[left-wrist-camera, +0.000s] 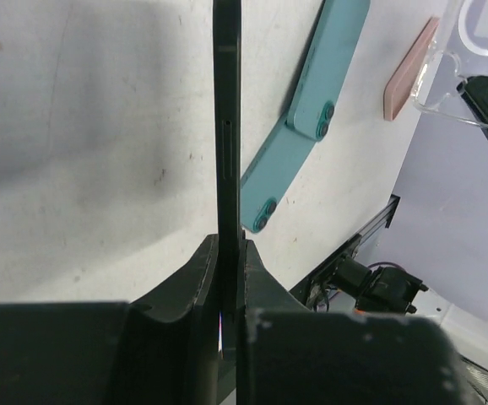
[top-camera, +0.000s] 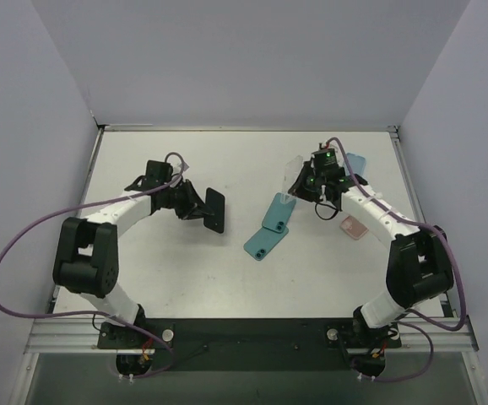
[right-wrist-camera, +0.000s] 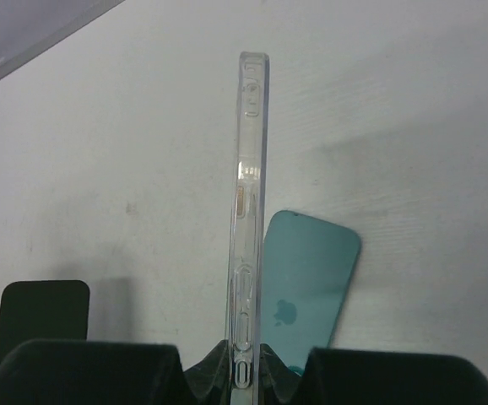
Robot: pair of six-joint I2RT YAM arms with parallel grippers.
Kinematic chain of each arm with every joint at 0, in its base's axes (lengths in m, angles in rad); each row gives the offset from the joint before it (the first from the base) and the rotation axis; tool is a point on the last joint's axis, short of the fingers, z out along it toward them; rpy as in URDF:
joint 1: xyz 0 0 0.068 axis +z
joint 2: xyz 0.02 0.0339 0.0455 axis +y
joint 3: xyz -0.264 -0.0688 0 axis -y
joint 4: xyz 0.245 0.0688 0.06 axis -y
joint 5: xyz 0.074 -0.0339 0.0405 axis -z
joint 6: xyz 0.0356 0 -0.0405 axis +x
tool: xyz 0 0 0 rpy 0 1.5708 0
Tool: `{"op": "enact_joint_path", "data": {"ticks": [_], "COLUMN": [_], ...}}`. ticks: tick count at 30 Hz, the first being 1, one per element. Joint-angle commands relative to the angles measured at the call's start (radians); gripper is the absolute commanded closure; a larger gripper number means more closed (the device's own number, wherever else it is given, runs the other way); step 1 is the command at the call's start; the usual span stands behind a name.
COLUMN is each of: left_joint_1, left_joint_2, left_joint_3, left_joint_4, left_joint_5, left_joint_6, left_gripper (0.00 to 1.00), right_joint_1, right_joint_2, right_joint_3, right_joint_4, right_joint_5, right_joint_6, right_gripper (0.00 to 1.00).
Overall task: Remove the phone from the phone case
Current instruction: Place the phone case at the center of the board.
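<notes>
my left pincer point(left-wrist-camera: 230, 253) is clenched on the black phone point(left-wrist-camera: 227, 126). it grips one end, so the phone sticks out edge-on above the table point(left-wrist-camera: 84, 169). my right pincer point(right-wrist-camera: 246, 367) is clamped on the clear case point(right-wrist-camera: 249, 169) in the same way, by one end, with the case upright and lifted.

in the top view the phone and case are well apart, one on each side. the case looks see-through with nothing dark inside it, so i judge the phone is out and the task is basically done. end grips make sense here: each arm gets a firm hold and the long bodies are free to slide apart.

two teal pieces point(top-camera: 268, 228) lie overlapped on the table between the arms, cases or phones, cannot tell. a pink piece point(top-camera: 354, 228) lies near the right arm. neither is touched.

what's left is probably just setting both down. the risk is a thin end grip slipping, or landing on the teal pieces.
</notes>
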Motion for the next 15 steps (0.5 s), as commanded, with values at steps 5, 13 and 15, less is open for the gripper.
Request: {"op": "enact_joint_path", "data": {"ticks": [5, 13, 15], "left_joint_1": [0.018, 0.017, 0.015], "left_joint_2": [0.231, 0.29, 0.287], "left_joint_3": [0.19, 0.198, 0.18], "left_joint_4": [0.211, 0.241, 0.255], "left_joint_5": [0.111, 0.159, 0.165], "left_joint_6": [-0.026, -0.031, -0.04], "left_gripper": [1.0, 1.0, 1.0], "right_joint_1": [-0.224, -0.347, -0.353], "right_joint_2": [0.118, 0.44, 0.503], "right_joint_3": [0.085, 0.341, 0.418], "right_joint_4": [0.114, 0.175, 0.149], "right_joint_5": [-0.221, -0.294, -0.248], "right_joint_6": [0.076, 0.186, 0.183], "right_gripper": [1.0, 0.99, 0.93]}}
